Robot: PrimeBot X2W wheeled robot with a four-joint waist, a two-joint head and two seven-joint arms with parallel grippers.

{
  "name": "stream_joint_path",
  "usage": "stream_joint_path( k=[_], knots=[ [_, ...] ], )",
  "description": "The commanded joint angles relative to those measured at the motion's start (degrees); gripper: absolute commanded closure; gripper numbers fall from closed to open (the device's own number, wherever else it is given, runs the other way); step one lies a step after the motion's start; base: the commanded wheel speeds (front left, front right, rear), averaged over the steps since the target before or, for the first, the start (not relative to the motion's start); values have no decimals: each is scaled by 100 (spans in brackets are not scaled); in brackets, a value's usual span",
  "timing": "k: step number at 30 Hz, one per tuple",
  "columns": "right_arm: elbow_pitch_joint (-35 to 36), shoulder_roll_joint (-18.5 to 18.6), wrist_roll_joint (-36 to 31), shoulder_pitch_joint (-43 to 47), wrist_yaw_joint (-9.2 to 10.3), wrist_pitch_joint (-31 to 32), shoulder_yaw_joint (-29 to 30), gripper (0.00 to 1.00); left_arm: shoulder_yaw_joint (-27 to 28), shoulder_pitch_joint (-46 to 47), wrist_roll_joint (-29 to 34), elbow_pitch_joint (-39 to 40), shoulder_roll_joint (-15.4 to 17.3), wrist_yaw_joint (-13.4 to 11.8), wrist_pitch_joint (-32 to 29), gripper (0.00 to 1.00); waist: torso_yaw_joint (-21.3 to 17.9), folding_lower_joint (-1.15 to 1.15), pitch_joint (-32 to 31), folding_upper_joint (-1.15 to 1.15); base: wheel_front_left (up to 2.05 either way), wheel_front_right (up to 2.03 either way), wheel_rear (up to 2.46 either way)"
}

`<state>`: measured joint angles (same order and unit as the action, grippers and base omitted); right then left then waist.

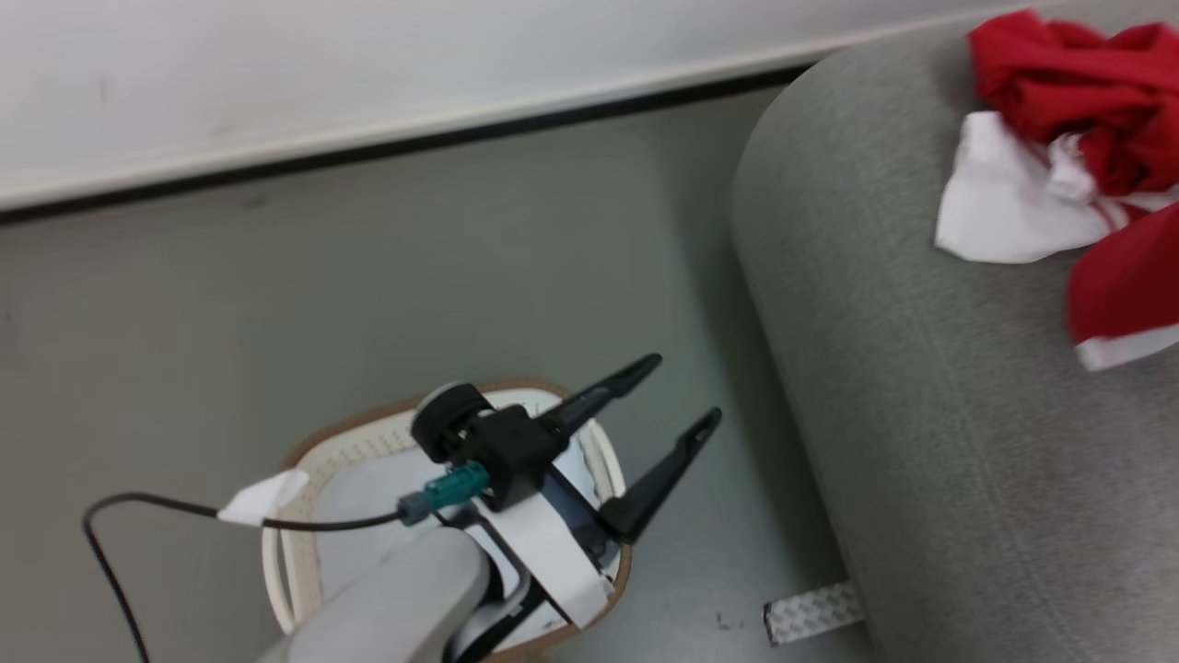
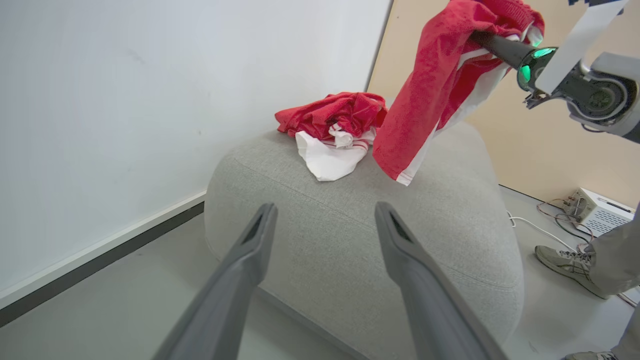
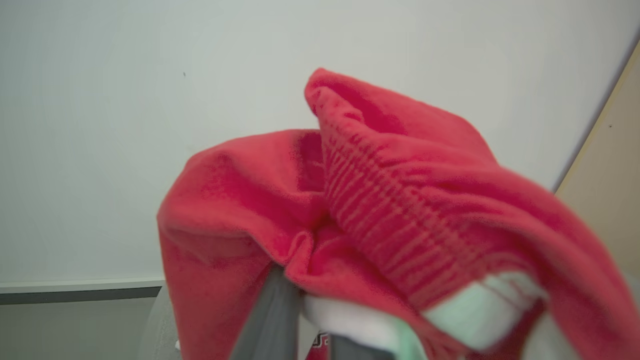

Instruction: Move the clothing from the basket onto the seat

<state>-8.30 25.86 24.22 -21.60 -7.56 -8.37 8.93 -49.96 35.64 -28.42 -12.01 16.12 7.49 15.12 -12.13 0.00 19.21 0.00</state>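
**Left arm.** The long dark left fingers [image 1: 661,473] stand spread apart with nothing between them. The wrist hangs above the small oval cream-white perforated plastic basket with a brown rim [image 1: 343,422]. The tips reach past that rim over the grey floor [image 1: 368,276] toward the large light grey fabric sofa [image 1: 921,414].

**Basket.** It stands on the floor near the sofa's rounded end.

**Right arm.** The right fingers [image 2: 500,47] are clamped on a soft bright red garment with a white panel [image 2: 430,100], held raised above the sofa. The fabric bunches over the fingers and drapes down from them. Whether its white-edged lower hem touches the upholstery cannot be told.

**Sofa.** A second red garment with a white panel and red-striped trim [image 2: 335,120] lies crumpled on the sofa top, just beside the hanging one.

**Surroundings.** A person's pale shoe [image 2: 565,262] stands on the floor beyond the sofa, near a white box with cables [image 2: 597,210]. A short piece of patterned silvery metal sticks out at the sofa's base.
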Motion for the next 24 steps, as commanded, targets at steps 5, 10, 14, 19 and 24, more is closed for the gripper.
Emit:
stream_joint_path(
  k=[5, 10, 14, 19, 24],
  knots=[
    [-536, 168, 128, -788, 15, 497, 591, 100, 121, 234, -8, 144, 311, -2, 4, 0, 518, 0, 1035, 0, 0, 0, 0],
    [-1379, 273, 34, -1433, 15, 1369, 1068, 100, 157, 312, -18, 237, 372, -2, 4, 0, 764, 0, 1358, 0, 0, 0, 0],
    [-2257, 359, -261, -1728, 14, 2494, 1249, 78, 189, 267, -39, 229, 312, -2, 4, 0, 895, 0, 1378, 0, 0, 0, 0],
    [-2690, 344, -462, -1827, 14, 3208, 1325, 0, 278, 161, -78, 174, 228, -2, 4, 0, 978, 0, 1155, 0, 0, 0, 0],
    [-2734, 259, -568, -1564, 15, 3558, 1125, 0, 346, -24, -100, 38, 140, -2, 4, 0, 947, 0, 689, 0, 0, 0, 0]
  ],
)
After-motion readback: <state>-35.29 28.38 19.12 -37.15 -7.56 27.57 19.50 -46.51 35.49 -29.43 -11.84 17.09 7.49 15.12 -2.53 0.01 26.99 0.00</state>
